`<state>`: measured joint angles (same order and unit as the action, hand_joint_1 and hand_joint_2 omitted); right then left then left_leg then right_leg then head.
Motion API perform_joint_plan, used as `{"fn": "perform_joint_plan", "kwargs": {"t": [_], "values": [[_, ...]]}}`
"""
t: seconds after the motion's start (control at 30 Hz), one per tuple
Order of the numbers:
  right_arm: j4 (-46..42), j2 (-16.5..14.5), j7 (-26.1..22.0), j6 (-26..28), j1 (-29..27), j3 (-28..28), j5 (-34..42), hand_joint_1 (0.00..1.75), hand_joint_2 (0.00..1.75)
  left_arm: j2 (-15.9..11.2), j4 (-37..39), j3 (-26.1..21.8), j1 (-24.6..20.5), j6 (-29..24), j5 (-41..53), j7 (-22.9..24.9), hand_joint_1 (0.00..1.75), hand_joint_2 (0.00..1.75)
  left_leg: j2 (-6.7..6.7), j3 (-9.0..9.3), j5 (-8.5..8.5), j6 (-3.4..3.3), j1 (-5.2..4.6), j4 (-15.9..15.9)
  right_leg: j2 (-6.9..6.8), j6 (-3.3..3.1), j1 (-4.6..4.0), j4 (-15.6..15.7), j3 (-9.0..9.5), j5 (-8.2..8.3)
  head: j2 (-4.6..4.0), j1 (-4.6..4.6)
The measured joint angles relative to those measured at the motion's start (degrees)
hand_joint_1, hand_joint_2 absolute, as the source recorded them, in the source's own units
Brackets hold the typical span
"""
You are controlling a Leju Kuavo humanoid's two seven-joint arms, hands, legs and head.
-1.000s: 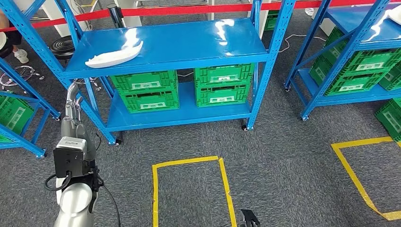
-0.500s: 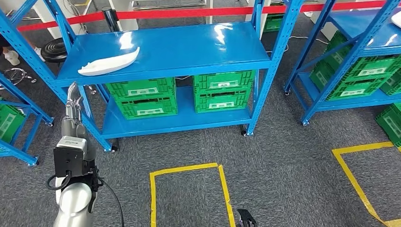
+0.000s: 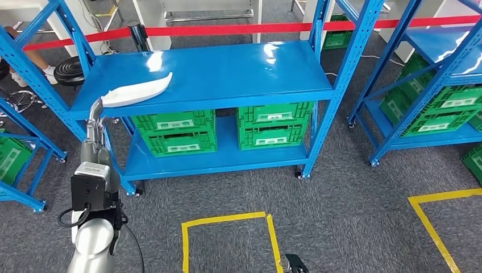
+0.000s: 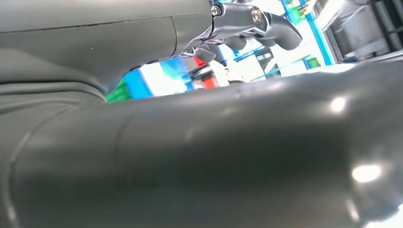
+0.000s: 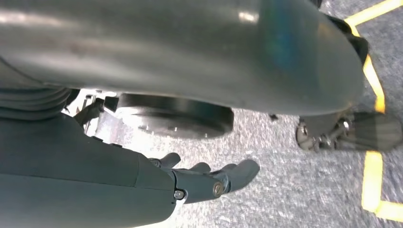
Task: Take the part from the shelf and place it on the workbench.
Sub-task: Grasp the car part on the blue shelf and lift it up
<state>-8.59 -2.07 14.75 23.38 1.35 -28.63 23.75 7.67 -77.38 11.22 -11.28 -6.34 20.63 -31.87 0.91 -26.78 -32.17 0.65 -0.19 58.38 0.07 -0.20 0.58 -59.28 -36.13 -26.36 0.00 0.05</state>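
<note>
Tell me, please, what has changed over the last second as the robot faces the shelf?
The left hand, already raised, has moved nearer with the robot until its fingertips come close under the white part at the blue shelf edge, not yet holding it. The whole view shifted, so the camera moved. The part still lies on the shelf; the right hand still hangs open.

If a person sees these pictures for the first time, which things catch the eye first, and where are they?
First the blue shelf in the middle, with a long white part lying near its top board's front left corner. The left robot hand is raised just below that corner, holding nothing. Green crates fill the lower level, and yellow tape marks a box on the grey carpet in front.
</note>
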Motion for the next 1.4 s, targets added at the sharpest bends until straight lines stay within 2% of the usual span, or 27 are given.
{"fn": "perform_joint_plan", "kwargs": {"t": [0.07,0.13,0.2,0.23,0.27,0.3,0.37,0.4,0.43,0.5,0.57,0.63,0.7,0.73,0.77,0.8,0.9,0.93,1.0,1.07,1.1,1.13,1.2,1.27,1.3,1.33,1.4], "values": [[0.0,-0.1,0.0,0.0,0.1,0.0,0.0,0.00,0.00,0.0,0.0,0.1,-0.1,0.2,-0.1,-0.1,0.00,0.00,-0.16,-0.99,0.02,0.56,0.14,3.2,0.08,-0.86,0.09,0.2,1.36,-0.29,0.00,-0.22],[0.0,-0.1,0.0,0.1,0.1,0.0,0.1,0.00,0.00,0.0,0.2,0.2,-0.1,0.3,-0.1,-0.2,0.00,0.00,-0.35,-5.12,-1.25,0.97,0.32,9.9,0.09,-1.30,0.16,0.3,2.61,-0.98,0.00,-0.43],[0.0,-0.2,0.0,0.0,-0.1,0.0,0.2,0.00,0.00,-0.1,0.4,0.2,0.1,0.3,-0.1,-0.2,0.00,0.00,-0.47,-10.12,-4.38,1.21,0.42,15.6,0.13,-1.37,0.17,0.4,3.72,-2.07,0.00,-0.45],[0.0,-0.2,0.0,0.0,-0.1,0.0,0.2,0.00,0.00,-0.1,0.6,0.2,0.2,0.3,-0.1,-0.2,0.00,0.00,-0.51,-11.85,-5.47,1.28,0.47,16.5,0.18,-1.35,0.19,0.4,4.41,-2.69,0.00,-0.45],[0.0,-0.2,0.0,0.0,-0.2,0.0,0.2,0.00,0.00,-0.1,0.7,0.2,0.2,0.3,-0.1,-0.2,0.00,0.00,-0.54,-12.60,-5.22,1.33,0.50,15.5,0.23,-1.28,0.23,0.4,5.20,-3.32,0.00,-0.45],[0.0,-0.2,0.0,0.0,-0.2,0.0,0.3,0.00,0.00,-0.1,0.7,0.2,0.2,0.3,-0.1,-0.2,0.00,0.00,-0.58,-12.55,-3.27,1.32,0.52,12.7,0.27,-1.15,0.29,0.4,6.08,-3.96,0.00,-0.45],[0.0,-0.3,0.0,0.0,-0.1,0.0,0.3,0.00,0.00,-0.2,0.9,0.2,0.2,0.3,-0.1,-0.2,0.00,0.00,-0.86,-11.53,3.14,1.04,0.50,5.7,0.37,-0.67,0.36,0.4,7.59,-5.29,0.00,-0.52],[0.0,-0.3,0.0,0.0,-0.1,0.0,0.3,0.00,0.00,-0.3,1.0,0.2,0.2,0.4,-0.1,-0.3,0.00,0.00,-1.07,-11.09,5.09,0.80,0.41,3.3,0.42,-0.30,0.32,0.5,8.14,-6.01,0.00,-0.58],[0.0,-0.3,0.0,-0.1,-0.1,0.0,0.3,0.00,0.00,-0.3,1.1,0.2,0.2,0.5,-0.2,-0.3,0.00,0.00,-1.20,-10.75,5.91,0.53,0.32,2.0,0.42,0.10,0.26,0.7,8.72,-6.52,0.00,-0.66],[0.1,-0.3,0.1,-0.1,-0.1,0.0,0.4,0.00,0.00,-0.2,1.1,0.2,0.1,0.6,-0.2,-0.4,0.00,0.00,-1.02,-9.70,5.46,-0.22,0.31,1.3,0.32,0.97,0.11,0.6,9.76,-6.46,0.00,-0.64],[0.1,-0.4,0.1,-0.1,0.0,0.0,0.4,0.00,0.00,-0.1,1.1,0.3,-0.2,0.7,-0.2,-0.5,0.00,0.00,-0.82,-7.84,5.83,-1.18,0.49,0.7,0.16,1.52,0.16,-1.4,9.98,-6.31,0.00,-0.42],[0.1,-0.5,0.1,-0.1,0.3,0.0,0.5,0.00,0.00,0.1,1.1,0.4,-0.4,0.8,-0.2,-0.5,0.00,0.00,-0.88,-6.47,5.43,-1.87,0.50,0.6,0.10,1.73,0.23,-6.9,6.92,-7.95,0.00,-0.19],[0.1,-0.5,0.1,-0.1,0.2,0.0,0.5,0.00,0.00,0.1,1.3,0.5,-0.5,0.8,-0.2,-0.6,0.00,0.00,-0.72,-5.83,4.58,-2.10,0.38,0.5,0.11,1.84,0.15,-13.2,1.42,-10.94,0.00,-0.04],[0.1,-0.5,0.1,-0.1,0.1,0.0,0.6,0.00,0.00,0.1,1.4,0.6,-0.5,0.8,-0.2,-0.6,0.00,0.00,-0.61,-5.43,4.08,-2.11,0.32,0.5,0.11,1.82,0.12,-14.5,-0.72,-12.01,0.00,0.00],[0.1,-0.5,0.1,-0.1,-0.1,0.0,0.6,0.00,0.00,0.2,1.5,0.6,-0.5,0.8,-0.2,-0.6,0.00,0.00,-0.50,-4.87,3.52,-2.06,0.26,0.5,0.11,1.75,0.09,-14.0,-1.95,-12.01,0.00,0.03],[0.1,-0.5,0.1,-0.1,-0.2,0.0,0.5,0.00,0.00,0.2,1.6,0.6,-0.5,0.8,-0.2,-0.6,0.00,0.00,-0.43,-4.16,2.93,-1.99,0.22,0.5,0.11,1.56,0.04,-11.8,-2.26,-10.56,0.00,0.05],[0.1,-0.5,0.1,-0.4,-0.3,0.0,0.5,0.00,0.00,0.2,2.0,0.7,-0.5,0.8,-0.2,-0.6,0.00,0.00,-0.41,-2.18,1.08,-1.48,0.07,0.5,-0.01,0.67,-0.41,-2.5,-0.85,-1.99,0.00,0.04],[0.2,-0.5,0.1,-0.5,-0.4,0.0,0.5,0.00,0.00,0.2,2.1,0.7,-0.5,0.9,-0.2,-0.6,0.00,0.00,-0.37,-1.75,0.58,-1.13,0.04,0.4,-0.06,0.34,-0.61,-1.1,-0.39,-0.38,0.00,0.05],[0.2,-0.5,0.1,-0.5,-0.4,0.0,0.6,0.00,0.00,0.2,2.2,0.8,-0.7,1.1,-0.2,-0.7,0.00,0.00,-0.22,-0.98,0.42,-0.32,-0.02,0.4,-0.05,-0.35,-0.73,-0.2,0.48,-0.24,0.00,0.08],[0.2,-0.6,0.1,-0.6,-0.2,0.0,0.7,0.00,0.00,0.2,2.3,0.9,-1.2,1.4,-0.4,-0.9,0.00,0.00,-0.34,-1.72,1.22,0.41,-0.01,2.7,0.10,-1.04,-0.42,0.4,1.81,-0.48,0.00,-0.03],[0.3,-0.6,0.1,-0.6,-0.2,0.0,0.9,0.00,0.00,0.2,2.5,1.0,-1.5,1.6,-0.5,-1.1,0.00,0.00,-0.43,-3.35,1.55,0.76,0.03,5.3,0.15,-1.34,-0.26,0.7,2.59,-0.80,0.00,-0.14],[0.3,-0.6,0.0,-0.7,-0.1,0.0,1.0,0.00,0.00,0.2,2.9,1.0,-1.9,1.7,-0.7,-1.2,0.00,0.00,-0.52,-5.75,1.40,1.08,0.13,8.7,0.18,-1.55,-0.13,0.9,3.35,-1.26,0.00,-0.26],[0.3,-0.6,0.0,-0.8,-0.1,0.0,1.1,0.00,0.00,0.2,3.7,1.1,-2.4,1.9,-1.1,-1.3,0.00,0.00,-0.57,-11.06,-1.10,1.45,0.35,15.0,0.22,-1.78,-0.01,1.1,4.79,-2.53,0.00,-0.41],[0.3,-0.6,0.0,-0.9,-0.3,0.0,1.1,0.00,0.00,0.2,4.4,1.1,-2.7,2.0,-1.2,-1.4,0.00,0.00,-0.60,-14.37,-3.87,1.58,0.54,16.3,0.43,-1.68,0.15,1.1,6.64,-4.06,0.00,-0.41],[0.3,-0.6,0.0,-0.9,-0.3,0.0,1.2,0.00,0.00,0.2,4.7,1.1,-2.9,2.0,-1.3,-1.4,0.00,0.00,-0.62,-14.86,-3.56,1.66,0.61,14.5,0.58,-1.52,0.26,1.1,7.73,-4.89,0.00,-0.41],[0.3,-0.6,0.0,-0.9,-0.3,0.0,1.2,0.00,0.00,0.2,4.9,1.1,-3.1,2.0,-1.3,-1.4,0.00,0.00,-0.65,-14.81,-1.61,1.77,0.66,11.5,0.70,-1.31,0.38,1.1,8.90,-5.79,0.00,-0.42],[0.3,-0.6,0.0,-0.9,-0.3,0.0,1.2,0.00,0.00,0.2,5.4,1.2,-3.3,2.0,-1.3,-1.5,0.00,0.00,-0.95,-14.27,5.70,1.62,0.68,4.7,0.89,-0.71,0.43,1.2,10.63,-7.56,0.00,-0.56]]}}
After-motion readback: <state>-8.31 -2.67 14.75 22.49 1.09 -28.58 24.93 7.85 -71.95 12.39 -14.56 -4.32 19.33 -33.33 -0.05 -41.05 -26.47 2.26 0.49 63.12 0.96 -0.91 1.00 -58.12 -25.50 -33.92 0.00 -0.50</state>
